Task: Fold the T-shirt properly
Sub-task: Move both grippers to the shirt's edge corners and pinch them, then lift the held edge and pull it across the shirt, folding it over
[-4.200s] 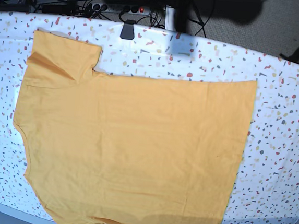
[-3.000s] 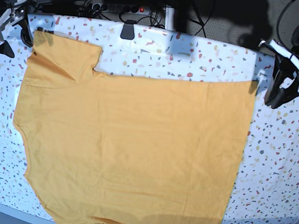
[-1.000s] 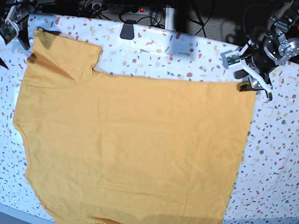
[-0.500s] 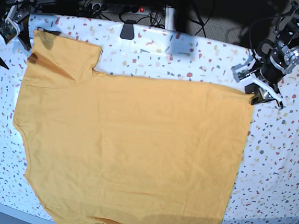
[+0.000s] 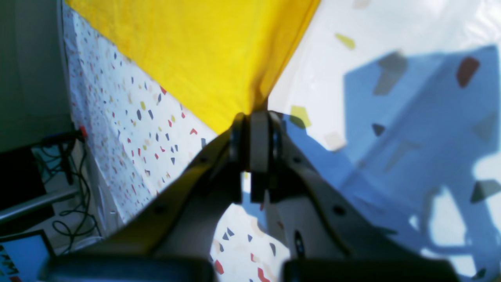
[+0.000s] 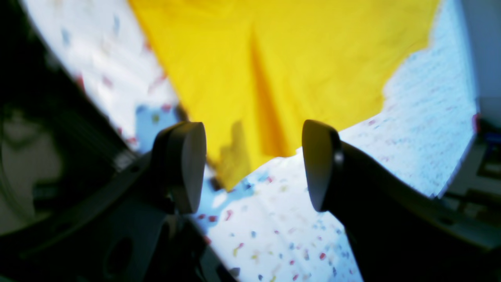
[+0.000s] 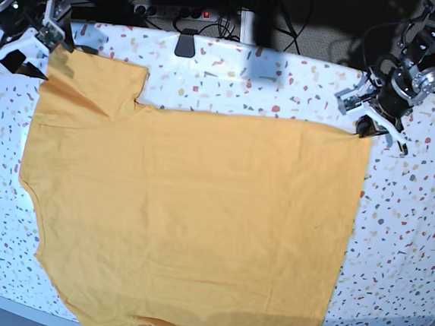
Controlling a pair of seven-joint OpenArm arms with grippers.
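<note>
In the left wrist view, the left end effector [image 5: 252,135] has its two fingers pressed together on a corner of the T-shirt [image 5: 203,51]. The orange-yellow cloth fans out from the pinch toward 11 and 12 o'clock. The table [image 5: 129,129], white with small coloured flecks, shows on both sides of the cloth, and a blue-tinted shadow lies across it at 3 o'clock. Dark cables [image 5: 70,203] trail over the floor at 8 o'clock.

In the right wrist view, the picture is blurred. The right end effector [image 6: 254,164] has its fingers spread wide, with nothing between them. The T-shirt [image 6: 297,66] fills the upper middle, a pointed corner of it reaching down toward 6 o'clock, just beyond the gap between the fingers. Whether the fingers touch the cloth cannot be told.

In the base view, the T-shirt [image 7: 198,215] lies spread flat over most of the table [image 7: 410,226], with one sleeve at 10 o'clock. The left end effector [image 7: 361,127] sits at 2 o'clock, at the garment's far corner. The right end effector [image 7: 44,58] sits at 10 o'clock, by the sleeve's far edge. A black clip [image 7: 186,44] rests on the table's far edge at 12 o'clock, and a power strip [image 7: 177,10] with cables lies behind it.
</note>
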